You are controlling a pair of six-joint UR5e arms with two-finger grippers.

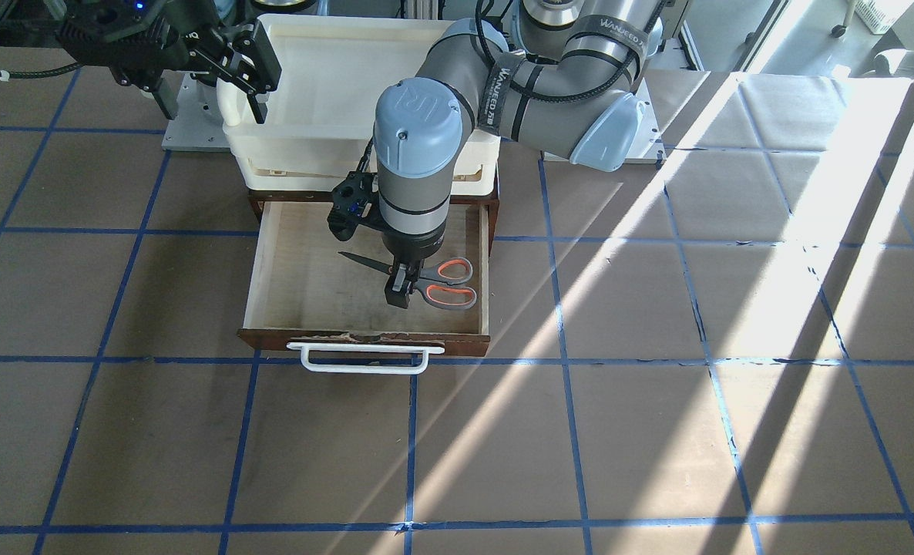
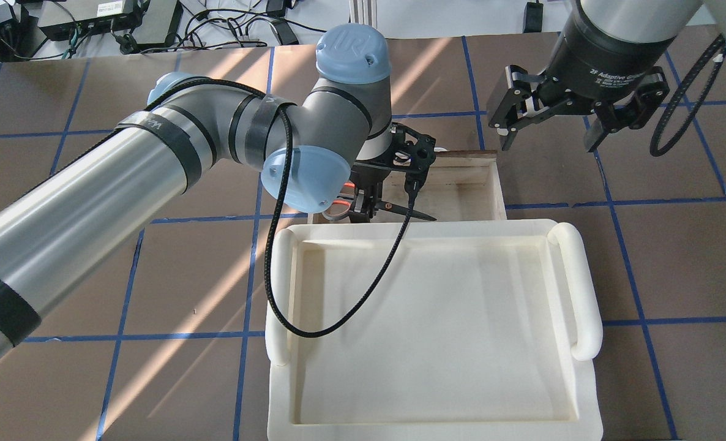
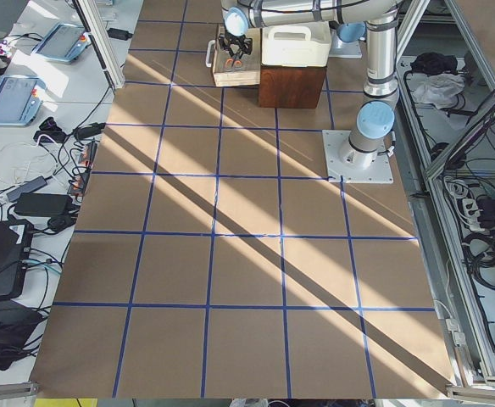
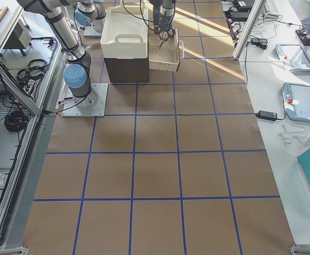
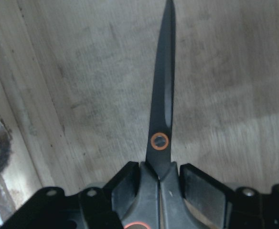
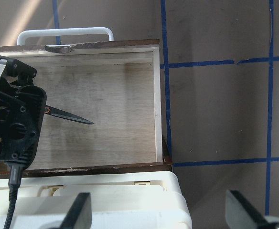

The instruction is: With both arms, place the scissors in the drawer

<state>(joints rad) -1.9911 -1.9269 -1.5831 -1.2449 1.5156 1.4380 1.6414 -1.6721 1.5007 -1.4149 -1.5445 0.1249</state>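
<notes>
1. Left gripper is clenched on the scissors just behind their pivot; right gripper hangs released, holding nothing.
2. Open drawer has the scissors over its pale floor; if they touch it, I cannot tell.
3. Scissors' long axis runs parallel to the drawer front, with closed blades pointing to the robot's right and loops on the other side of the fingers.

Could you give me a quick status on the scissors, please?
Left gripper shut on scissors, inside open drawer. Right gripper open, empty, beside drawer. Nothing blocking.
</notes>
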